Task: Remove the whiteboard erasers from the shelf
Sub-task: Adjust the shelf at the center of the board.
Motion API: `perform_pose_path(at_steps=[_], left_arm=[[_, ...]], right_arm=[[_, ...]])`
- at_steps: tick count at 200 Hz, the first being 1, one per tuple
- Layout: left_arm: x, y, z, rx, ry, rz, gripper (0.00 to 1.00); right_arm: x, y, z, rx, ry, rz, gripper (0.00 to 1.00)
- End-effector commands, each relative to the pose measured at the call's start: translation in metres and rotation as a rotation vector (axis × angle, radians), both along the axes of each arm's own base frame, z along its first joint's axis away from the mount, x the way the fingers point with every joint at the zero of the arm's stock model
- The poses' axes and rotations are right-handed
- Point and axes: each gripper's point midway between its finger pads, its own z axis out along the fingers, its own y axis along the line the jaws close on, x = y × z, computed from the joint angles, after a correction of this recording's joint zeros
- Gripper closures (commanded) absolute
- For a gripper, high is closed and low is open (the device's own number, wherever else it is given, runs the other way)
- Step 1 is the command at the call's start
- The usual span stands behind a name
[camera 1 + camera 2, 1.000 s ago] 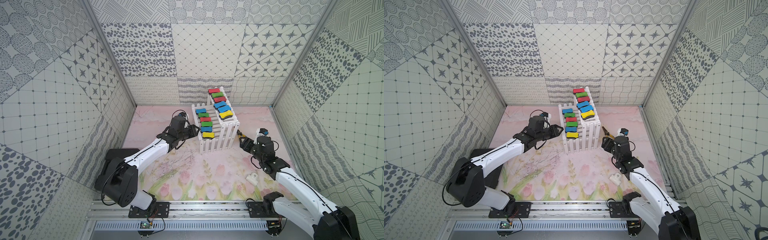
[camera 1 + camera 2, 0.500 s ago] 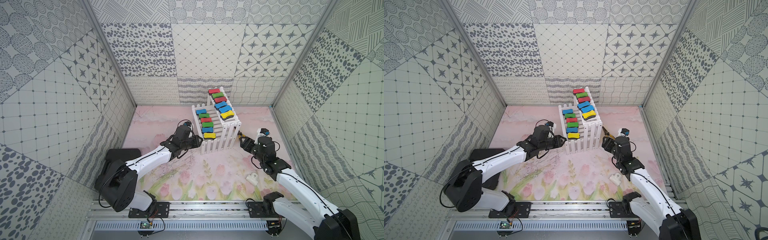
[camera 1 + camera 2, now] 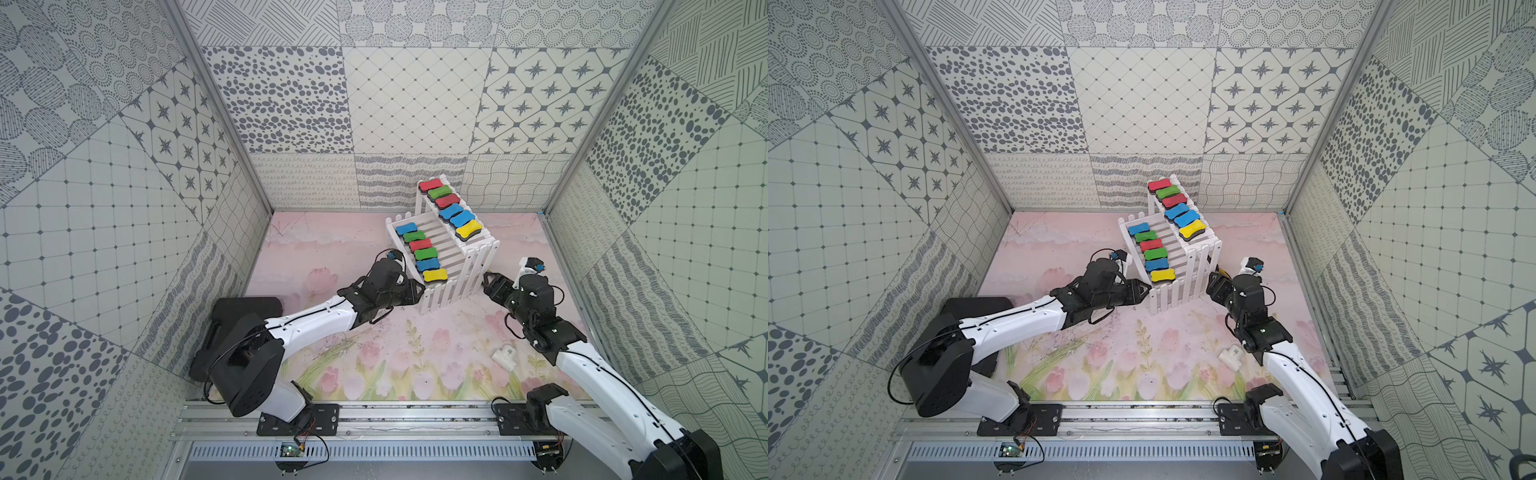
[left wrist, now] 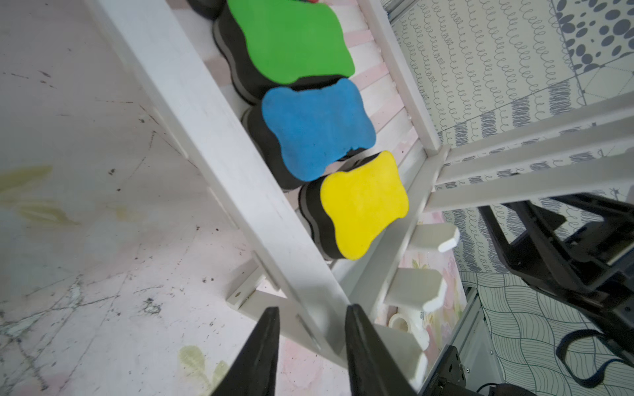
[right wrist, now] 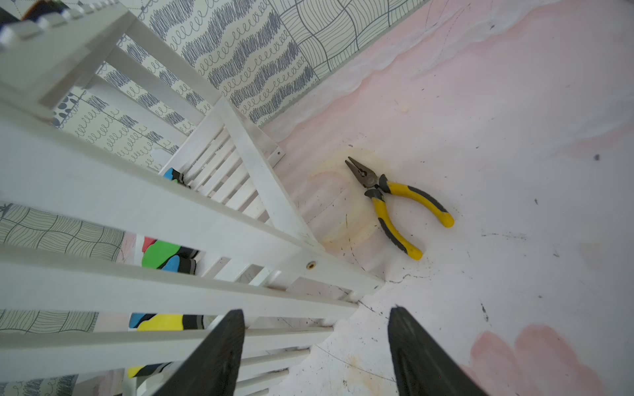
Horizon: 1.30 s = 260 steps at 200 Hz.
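Left wrist view showed my left jaws narrow, their black fingers (image 4: pixel 264 353) set on either side of the near end of a side rail of the white slatted two-tier shelf (image 4: pixel 212 137); whether they pinched that rail I could not tell. Just past them, on the lower tier, lay a bone-shaped yellow-topped eraser (image 4: pixel 363 202) with a dark felt base, tight beside a blue-topped eraser (image 4: pixel 315 130), with a green-topped eraser (image 4: pixel 291 37) next along the row.

In both top views all twelve whiteboard erasers (image 3: pixel 434 274) (image 3: pixel 1163 274) sat on the shelf, six in a row on the lower tier and six on the upper one. The shelf stood toward the back of the pink flower-printed worktop (image 3: pixel 374 357), and my left arm (image 3: pixel 316 322) ended at the lower tier's front corner.

Right wrist view showed my right jaws wide apart and holding nothing, one finger (image 5: pixel 212 356) in front of the shelf's lower bars. Pliers with yellow-and-black handles (image 5: pixel 394 202) lay on the worktop near the shelf's foot, well apart from those jaws. A small white plastic piece (image 3: pixel 505 356) lay beside my right arm (image 3: pixel 536 299), and a black plastic case (image 3: pixel 245 307) sat by the left wall.
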Motion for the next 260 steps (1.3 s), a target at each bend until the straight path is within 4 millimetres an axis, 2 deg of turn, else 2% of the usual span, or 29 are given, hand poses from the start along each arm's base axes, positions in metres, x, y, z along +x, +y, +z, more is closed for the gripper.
perform_pose_path(at_steps=[1,21,36,68,90,110,134,152,175,191,213,260], left_arm=[[-0.007,-0.029,0.009,-0.031,-0.008,-0.073,0.63],[-0.011,-0.036,0.012,-0.029,-0.008,-0.088,0.63],[-0.012,-0.031,0.014,-0.013,-0.019,-0.078,0.62],[-0.013,0.000,0.030,0.019,-0.061,-0.043,0.57],[-0.003,0.032,0.053,0.016,-0.095,-0.019,0.51],[0.019,0.061,0.079,0.053,-0.127,-0.040,0.46],[0.053,0.087,0.096,0.162,-0.147,-0.035,0.43],[0.081,0.096,0.102,0.157,-0.167,-0.059,0.42],[0.127,0.108,0.098,0.107,-0.143,-0.052,0.44],[0.148,0.106,0.098,0.086,-0.162,-0.087,0.44],[0.166,0.096,0.097,0.102,-0.206,-0.144,0.43],[0.198,0.090,0.069,0.197,-0.212,-0.178,0.42]], right_arm=[[-0.002,-0.012,0.007,0.006,-0.022,-0.063,0.30],[-0.004,-0.017,0.009,0.010,-0.027,-0.084,0.29],[-0.006,-0.019,0.010,0.013,-0.025,-0.090,0.29],[-0.006,-0.017,0.008,0.019,-0.016,-0.078,0.29],[-0.006,-0.014,0.007,0.023,-0.011,-0.061,0.28],[-0.007,-0.012,0.006,0.013,-0.010,-0.044,0.28],[-0.006,-0.008,0.004,-0.003,-0.001,-0.013,0.28],[-0.005,-0.007,0.003,-0.005,0.006,-0.004,0.28],[-0.004,-0.006,0.003,-0.011,0.006,0.004,0.28],[-0.004,-0.005,0.006,-0.022,-0.003,0.013,0.27],[-0.005,-0.006,0.006,-0.033,-0.006,0.017,0.27],[-0.007,-0.009,0.004,-0.044,-0.005,0.020,0.27]])
